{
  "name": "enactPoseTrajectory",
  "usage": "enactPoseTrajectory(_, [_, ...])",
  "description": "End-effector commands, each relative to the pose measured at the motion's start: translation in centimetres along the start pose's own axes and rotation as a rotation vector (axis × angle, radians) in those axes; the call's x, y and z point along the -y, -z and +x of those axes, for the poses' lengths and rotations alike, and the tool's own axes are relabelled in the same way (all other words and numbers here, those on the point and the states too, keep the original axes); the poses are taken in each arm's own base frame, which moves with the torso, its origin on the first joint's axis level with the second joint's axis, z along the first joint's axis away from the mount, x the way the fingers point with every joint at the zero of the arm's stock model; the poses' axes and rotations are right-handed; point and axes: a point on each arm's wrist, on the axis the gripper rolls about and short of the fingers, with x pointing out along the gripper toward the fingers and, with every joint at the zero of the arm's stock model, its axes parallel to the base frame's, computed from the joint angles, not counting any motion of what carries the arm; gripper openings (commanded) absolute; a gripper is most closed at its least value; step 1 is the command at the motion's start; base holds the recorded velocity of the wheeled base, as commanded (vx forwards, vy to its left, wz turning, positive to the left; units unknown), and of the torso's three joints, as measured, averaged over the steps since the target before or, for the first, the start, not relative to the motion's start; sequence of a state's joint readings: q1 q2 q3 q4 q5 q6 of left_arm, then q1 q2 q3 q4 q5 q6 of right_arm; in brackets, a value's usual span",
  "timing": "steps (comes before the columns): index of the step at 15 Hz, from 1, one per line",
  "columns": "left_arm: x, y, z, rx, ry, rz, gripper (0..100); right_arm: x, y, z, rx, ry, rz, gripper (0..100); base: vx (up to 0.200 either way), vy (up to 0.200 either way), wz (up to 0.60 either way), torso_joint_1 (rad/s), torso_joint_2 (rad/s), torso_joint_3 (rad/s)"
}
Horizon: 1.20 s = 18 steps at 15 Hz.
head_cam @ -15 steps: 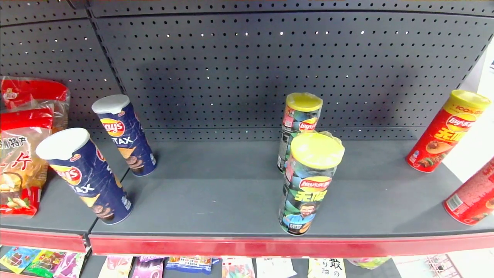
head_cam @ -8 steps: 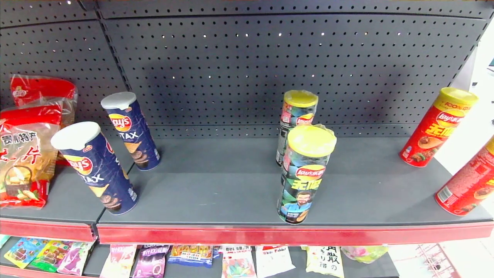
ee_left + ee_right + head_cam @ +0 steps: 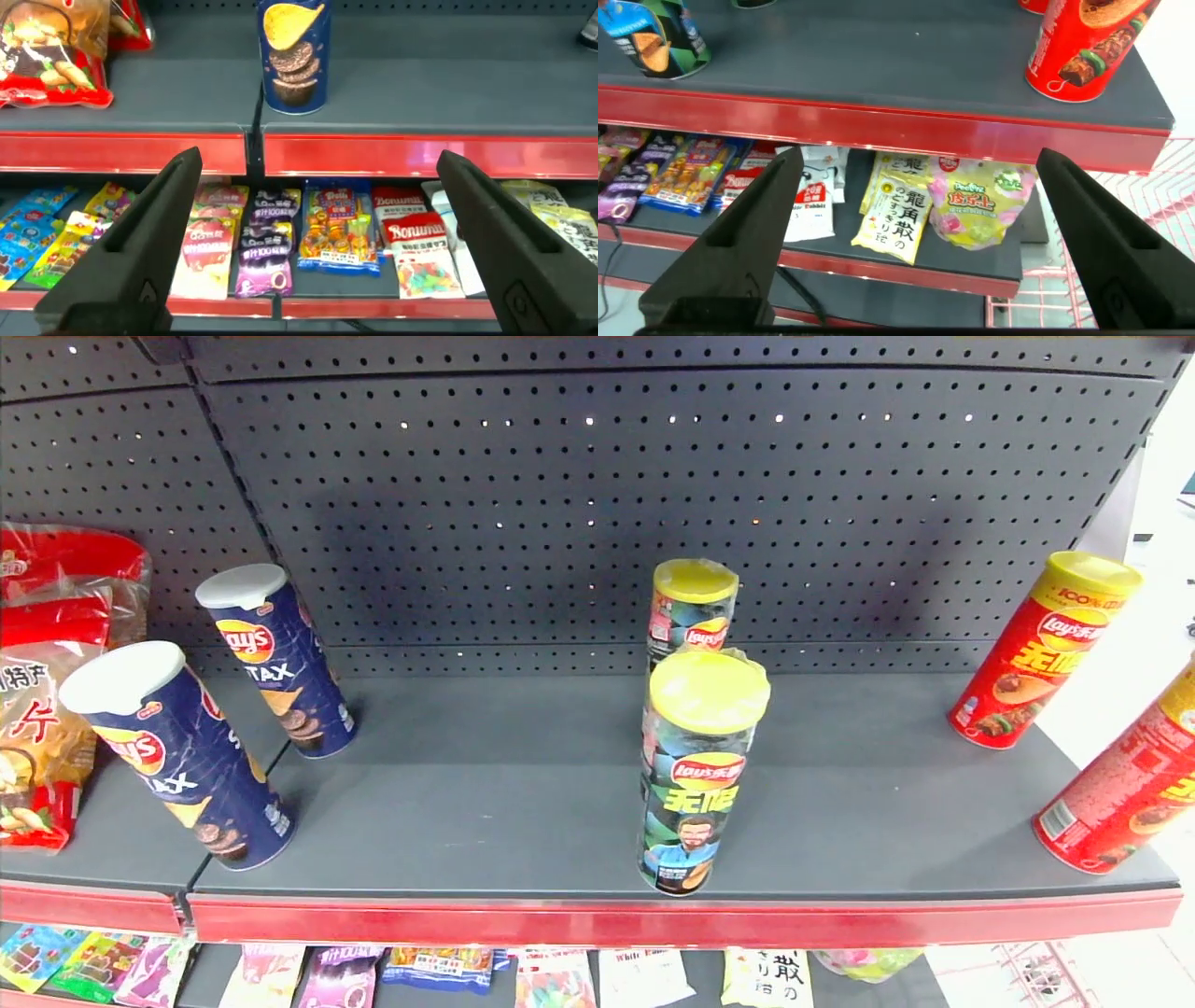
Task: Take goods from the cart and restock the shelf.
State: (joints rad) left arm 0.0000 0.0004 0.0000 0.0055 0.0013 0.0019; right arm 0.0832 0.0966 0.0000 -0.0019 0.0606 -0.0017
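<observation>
A shop aisle: a grey shelf [image 3: 523, 803] with red front edge and pegboard back [image 3: 560, 523] holds crisp tubes [image 3: 702, 770], snack packets [image 3: 336, 229] below.

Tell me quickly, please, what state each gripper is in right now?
Left gripper: open, holding nothing.
Right gripper: open, holding nothing.

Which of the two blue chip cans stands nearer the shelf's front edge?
The left blue can, beside the snack bags; the other blue can stands farther back, near the pegboard wall.
</observation>
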Motion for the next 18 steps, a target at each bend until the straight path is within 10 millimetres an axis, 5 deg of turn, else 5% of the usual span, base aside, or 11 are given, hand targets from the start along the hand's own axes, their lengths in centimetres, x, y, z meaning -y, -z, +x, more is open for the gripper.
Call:
enactPoseTrajectory(1, [0.00, 0.01, 0.00, 0.000, 0.000, 0.000, 100, 0.00, 0.00, 0.01, -0.002, 0.001, 0.000, 100, 0.000, 0.000, 0.00, 0.000, 0.00, 0.000])
enactPoseTrajectory(18, [0.00, 0.01, 0.00, 0.000, 0.000, -0.002, 100, 0.02, -0.01, 0.00, 0.001, 0.007, 0.005, 100, 0.000, 0.000, 0.00, 0.000, 0.00, 0.000])
